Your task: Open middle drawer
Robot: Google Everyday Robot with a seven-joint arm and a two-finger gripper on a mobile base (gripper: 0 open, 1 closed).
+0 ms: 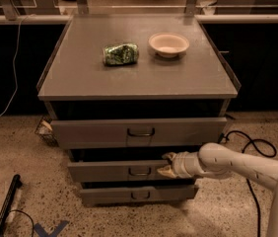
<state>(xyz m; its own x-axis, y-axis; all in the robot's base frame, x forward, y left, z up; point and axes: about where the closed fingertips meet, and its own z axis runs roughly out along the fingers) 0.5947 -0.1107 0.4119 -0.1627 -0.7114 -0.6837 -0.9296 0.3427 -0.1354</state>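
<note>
The grey cabinet has three stacked drawers. The middle drawer [109,171] has a flat grey front and a small loop handle [140,172]; it stands slightly out from the cabinet, under the top drawer [94,132], which juts further out. My gripper [166,164] is on the end of the white arm [237,166], which comes in from the right. It sits at the right part of the middle drawer's front, just right of the handle. Its two tan fingertips [169,156] are apart, one at the drawer's top edge and one lower against the front.
The bottom drawer [104,195] also stands slightly out. On the cabinet top [80,78] lie a crushed green can [121,54] and a white bowl [168,44]. A black cable [250,144] lies on the floor at right, and a black bar [6,206] at lower left.
</note>
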